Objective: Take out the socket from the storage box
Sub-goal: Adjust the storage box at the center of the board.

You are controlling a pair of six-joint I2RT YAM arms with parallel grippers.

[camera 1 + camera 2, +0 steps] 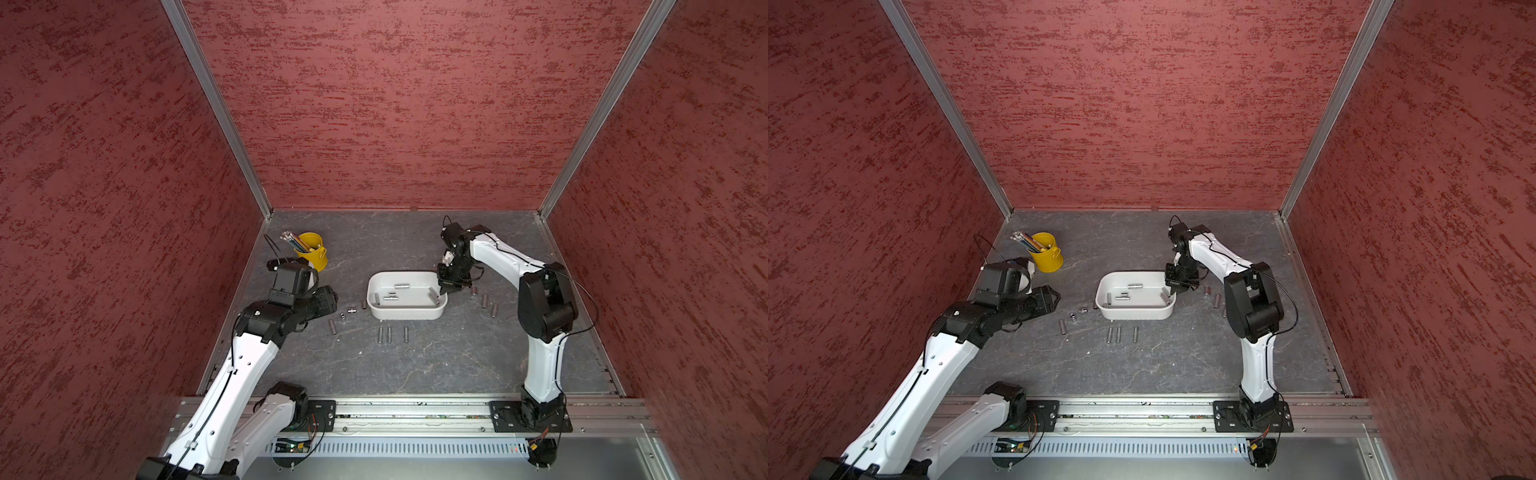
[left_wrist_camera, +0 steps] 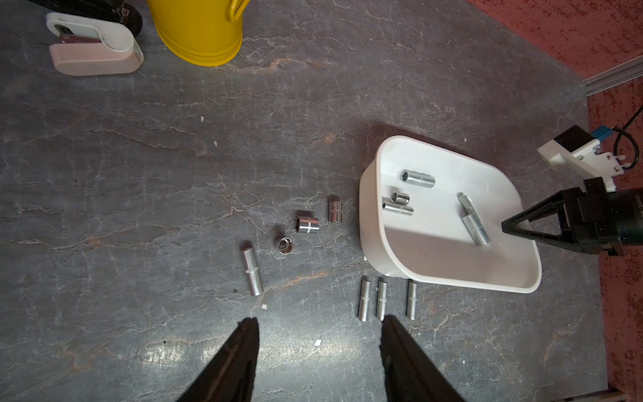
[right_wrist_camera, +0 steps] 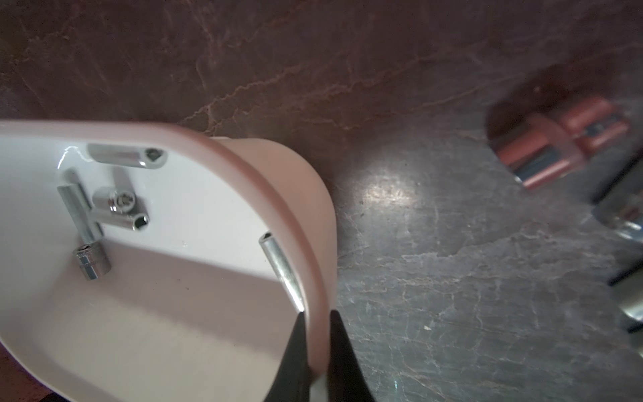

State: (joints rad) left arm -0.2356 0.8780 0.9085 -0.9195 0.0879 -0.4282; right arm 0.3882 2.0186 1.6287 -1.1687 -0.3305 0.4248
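Right gripper (image 3: pixel 317 315) clamped across the storage box (image 3: pixel 243 163) wall, one finger inside, one outside; nearest socket (image 3: pixel 282 271) lies inside along that wall, its near end hidden behind the rim; left gripper (image 2: pixel 319 320) spread, empty, over the table (image 2: pixel 139 174); loose sockets (image 3: pixel 556 146) beyond the box blurred.

Glossy plastic storage box (image 2: pixel 435 257), shiny metal sockets (image 2: pixel 417 178).

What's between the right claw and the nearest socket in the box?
Nothing visible in the gap. The right claw is shut on the box wall, one finger inside, one outside. The long socket lies along that wall's inside, just ahead of the inner finger. The wall itself fills the jaws, so it probably has to release first.
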